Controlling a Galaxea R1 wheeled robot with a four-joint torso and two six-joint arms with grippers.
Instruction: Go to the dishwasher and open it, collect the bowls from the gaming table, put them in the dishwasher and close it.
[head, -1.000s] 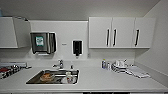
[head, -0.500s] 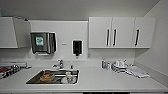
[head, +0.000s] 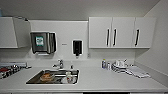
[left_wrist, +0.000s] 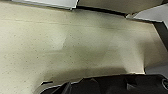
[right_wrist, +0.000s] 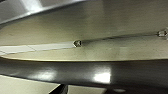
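I face a white kitchen counter (head: 100, 81) with a steel sink (head: 53, 76) set into it. The dishwasher's black top edge shows under the counter; the bowls and the gaming table are out of view. In the left wrist view, dark parts of my left gripper (left_wrist: 67, 88) hang over a pale speckled floor (left_wrist: 62, 45). In the right wrist view, a dark part of my right gripper (right_wrist: 60, 89) sits below a wide dark curved band, with pale floor (right_wrist: 105, 50) beyond it.
White wall cabinets with black handles (head: 114, 32) hang at the right, another cabinet (head: 12, 32) at the left. A towel dispenser (head: 43, 42) and a black soap dispenser (head: 77, 47) are on the wall. Bottles and cups (head: 117, 65) stand on the counter. A side wall closes the right.
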